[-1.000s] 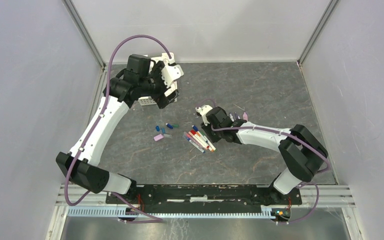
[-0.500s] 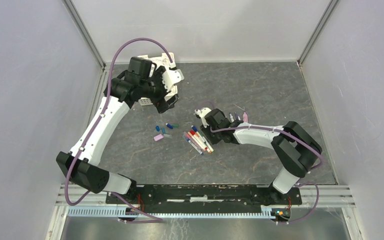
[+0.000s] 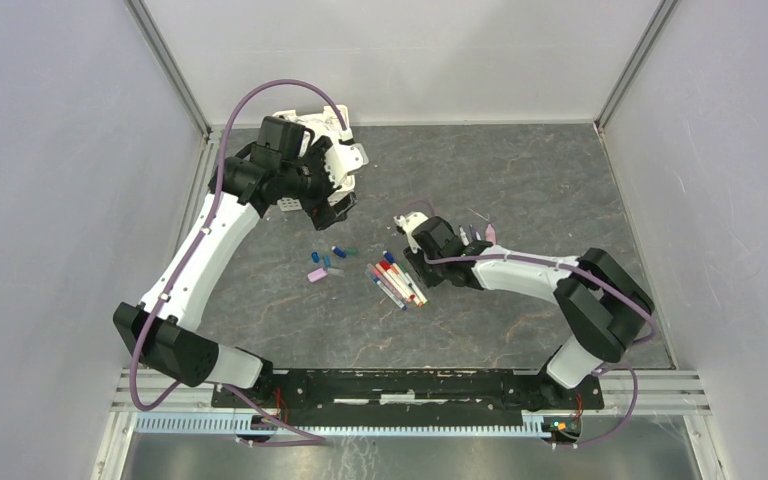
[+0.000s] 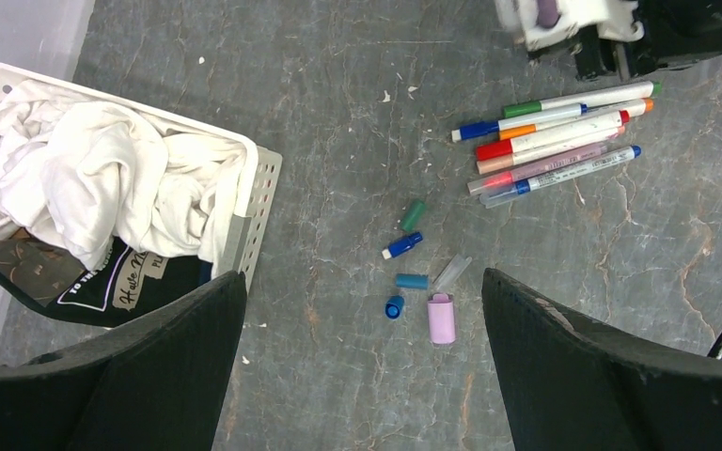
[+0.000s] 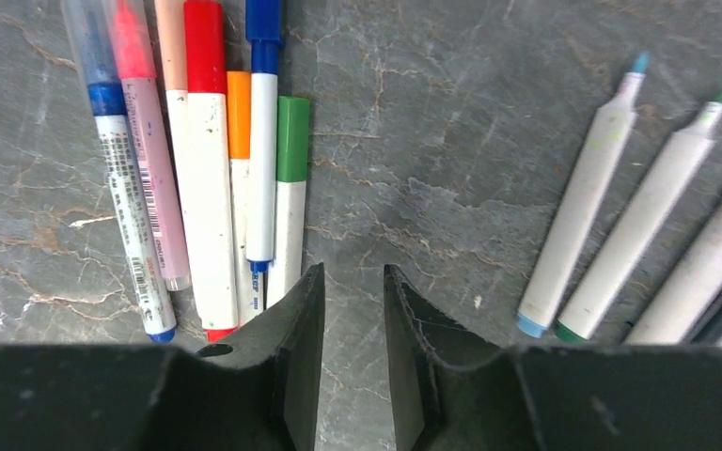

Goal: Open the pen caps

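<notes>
Pen caps (image 5: pixel 204 38) lie parallel, pointing away from the right gripper (image 5: pixel 351 274).

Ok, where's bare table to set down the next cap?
Bare: the table at its far right corner, and the near strip between the capped pens and the base rail. A narrow gap separates capped pens from uncapped pens. Crowded: loose caps between basket and capped pens.
</notes>
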`<state>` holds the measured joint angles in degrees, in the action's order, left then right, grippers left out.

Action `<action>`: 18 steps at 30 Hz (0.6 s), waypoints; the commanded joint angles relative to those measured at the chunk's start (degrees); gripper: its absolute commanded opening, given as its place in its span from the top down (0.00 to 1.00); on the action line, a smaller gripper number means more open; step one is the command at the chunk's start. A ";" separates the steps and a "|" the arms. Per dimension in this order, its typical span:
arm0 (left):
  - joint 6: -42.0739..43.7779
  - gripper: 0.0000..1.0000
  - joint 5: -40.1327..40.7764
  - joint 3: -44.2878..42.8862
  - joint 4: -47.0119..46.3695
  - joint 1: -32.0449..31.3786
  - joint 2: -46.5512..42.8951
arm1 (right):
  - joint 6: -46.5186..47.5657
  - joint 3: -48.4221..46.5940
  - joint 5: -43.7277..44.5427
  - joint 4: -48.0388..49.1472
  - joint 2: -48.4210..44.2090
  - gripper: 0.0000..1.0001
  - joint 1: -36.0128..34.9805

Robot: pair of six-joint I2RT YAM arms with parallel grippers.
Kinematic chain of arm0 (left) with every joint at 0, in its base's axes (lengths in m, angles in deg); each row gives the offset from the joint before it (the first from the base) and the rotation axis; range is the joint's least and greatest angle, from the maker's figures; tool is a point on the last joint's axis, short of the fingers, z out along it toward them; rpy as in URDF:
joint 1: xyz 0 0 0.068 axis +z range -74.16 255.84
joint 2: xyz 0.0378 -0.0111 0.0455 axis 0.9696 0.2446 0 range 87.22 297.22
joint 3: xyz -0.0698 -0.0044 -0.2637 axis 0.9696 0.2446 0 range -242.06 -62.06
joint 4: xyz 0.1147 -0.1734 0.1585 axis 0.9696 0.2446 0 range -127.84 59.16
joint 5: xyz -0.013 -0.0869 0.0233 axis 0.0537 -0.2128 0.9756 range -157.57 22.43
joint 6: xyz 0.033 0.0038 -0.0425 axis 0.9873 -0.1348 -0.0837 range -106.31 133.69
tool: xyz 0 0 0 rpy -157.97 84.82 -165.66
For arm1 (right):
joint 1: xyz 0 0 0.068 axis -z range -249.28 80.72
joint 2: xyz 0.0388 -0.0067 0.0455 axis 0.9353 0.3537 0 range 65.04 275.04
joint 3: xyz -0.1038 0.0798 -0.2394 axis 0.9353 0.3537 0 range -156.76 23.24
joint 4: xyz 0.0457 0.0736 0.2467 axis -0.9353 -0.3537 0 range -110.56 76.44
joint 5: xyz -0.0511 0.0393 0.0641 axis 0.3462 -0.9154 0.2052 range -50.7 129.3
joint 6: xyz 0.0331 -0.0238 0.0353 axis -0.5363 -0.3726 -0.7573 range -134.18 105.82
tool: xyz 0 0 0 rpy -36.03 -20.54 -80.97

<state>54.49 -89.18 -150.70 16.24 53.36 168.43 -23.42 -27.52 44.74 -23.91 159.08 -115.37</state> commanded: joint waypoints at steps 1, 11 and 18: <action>1.79 0.00 -1.93 0.39 -0.03 0.21 -0.44 | -2.14 1.61 3.40 0.03 -5.84 0.63 -0.93; 1.13 0.00 -0.17 1.64 0.10 0.24 -0.74 | -2.66 3.31 0.30 2.82 -6.85 0.54 -2.65; 1.30 0.00 -0.01 1.85 0.45 0.24 -0.92 | -2.72 4.07 -0.24 3.56 -4.63 0.56 -2.96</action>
<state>54.51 -88.87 -148.87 16.49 53.38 168.43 -25.43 -23.87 45.06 -22.86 153.07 -118.06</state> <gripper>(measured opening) 0.994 0.449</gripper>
